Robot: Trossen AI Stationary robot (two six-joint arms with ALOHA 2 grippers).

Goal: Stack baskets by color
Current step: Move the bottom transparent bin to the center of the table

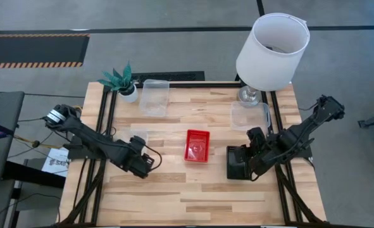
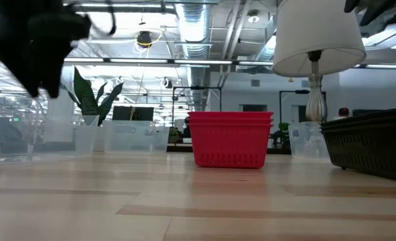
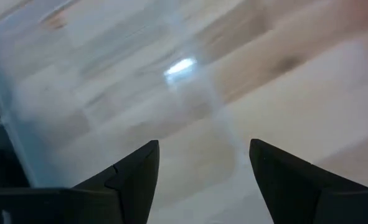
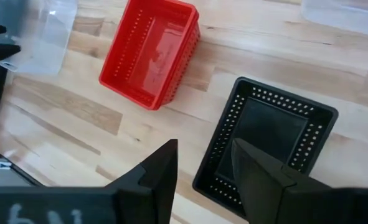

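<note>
Red mesh baskets (image 1: 197,145) stand nested mid-table; two rims show in the low view (image 2: 230,118). A black mesh basket (image 1: 238,163) stands right of them. Clear baskets rest at the far centre-left (image 1: 155,97), the right (image 1: 249,116) and the left (image 1: 138,135). My left gripper (image 3: 202,149) hangs open, pointing down, just above the left clear basket (image 3: 109,87), touching nothing I can see. My right gripper (image 4: 202,155) is open above the near end of the black basket (image 4: 264,140), well clear of it.
A white lampshade on a glass foot (image 1: 272,50) stands at the far right corner and a small green plant (image 1: 124,82) at the far left. Bare wood lies along the near edge. Black frame rails (image 1: 107,120) run down both table sides.
</note>
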